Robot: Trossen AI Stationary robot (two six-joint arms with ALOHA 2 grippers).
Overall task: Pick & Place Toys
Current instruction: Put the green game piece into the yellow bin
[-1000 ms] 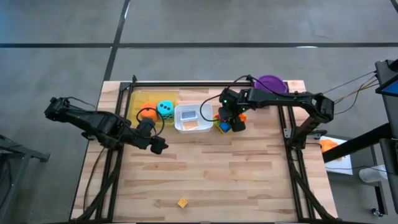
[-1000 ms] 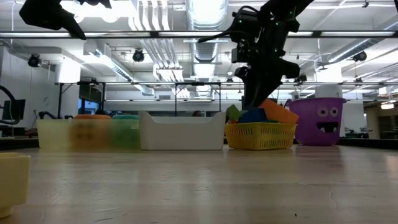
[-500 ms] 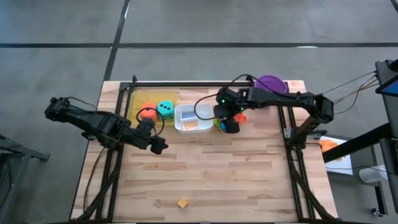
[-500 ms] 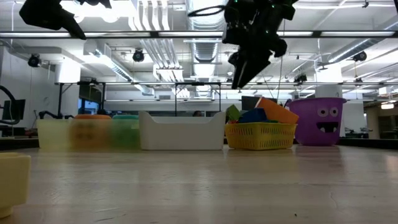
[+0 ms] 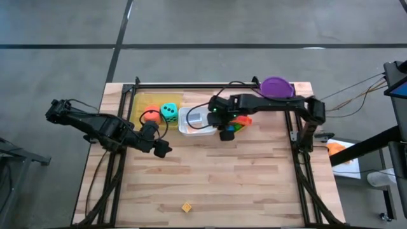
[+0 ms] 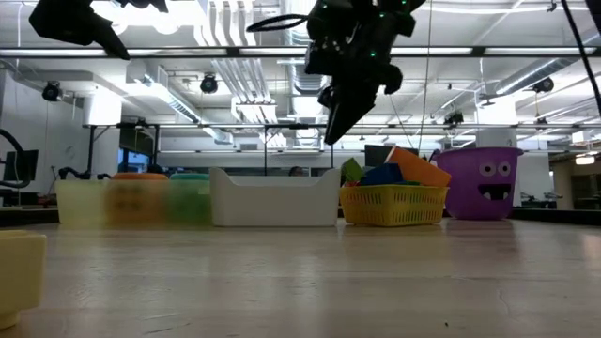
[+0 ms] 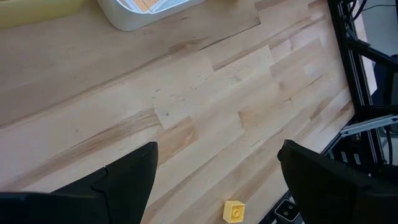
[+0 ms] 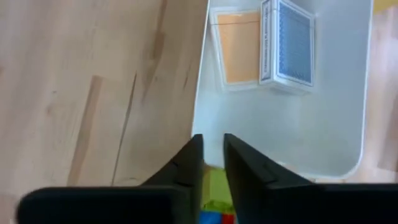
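While the left gripper (image 5: 163,150) waits spread, the right gripper (image 5: 224,132) — fingers nearly together, nothing visibly held — hangs beside the white tray (image 5: 184,127).

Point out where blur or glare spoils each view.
Low view: pale yellow block at the near edge and translucent yellow tray look soft; ceiling lights glare. Right wrist view: right gripper blurred. High view: evenly lit.

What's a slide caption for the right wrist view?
Right gripper, fingers nearly together and empty, above the white tray's edge; orange card and blue card lie inside.
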